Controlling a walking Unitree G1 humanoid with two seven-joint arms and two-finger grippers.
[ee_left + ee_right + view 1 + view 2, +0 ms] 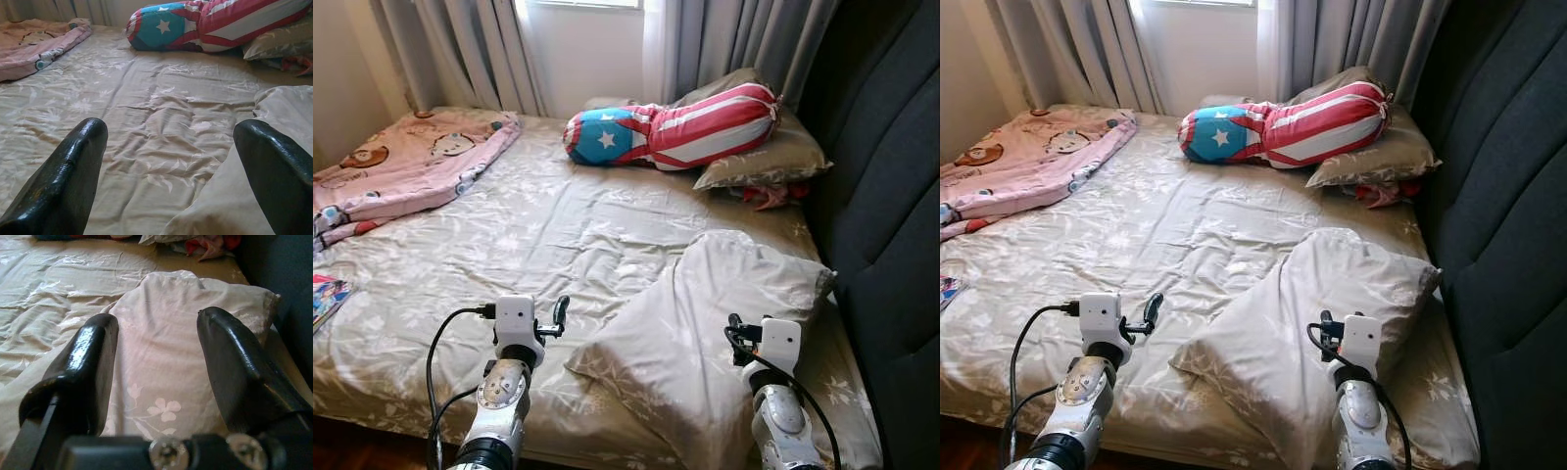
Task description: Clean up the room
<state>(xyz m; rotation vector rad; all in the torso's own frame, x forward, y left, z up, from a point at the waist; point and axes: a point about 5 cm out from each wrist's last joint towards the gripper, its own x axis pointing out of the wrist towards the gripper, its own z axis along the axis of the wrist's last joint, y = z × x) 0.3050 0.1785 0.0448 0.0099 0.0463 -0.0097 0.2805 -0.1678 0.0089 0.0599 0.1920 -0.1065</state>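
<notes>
My right gripper (156, 367) spread open just over the crumpled beige floral pillow (705, 323), my left gripper (171, 171) open beside its edge, above the beige floral bedsheet (538, 225)

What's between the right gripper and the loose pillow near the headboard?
Nothing visible. The right gripper hovers open right over the pale pillow, bare fabric between its fingers. The left gripper is open beside the pillow's edge.

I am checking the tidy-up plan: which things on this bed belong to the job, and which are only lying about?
For the job:
- beige pillow, askew, below the open right gripper
- pink blanket, bunched at the far corner

Lying about:
- striped bolster
- magazine
- red cloth
</notes>
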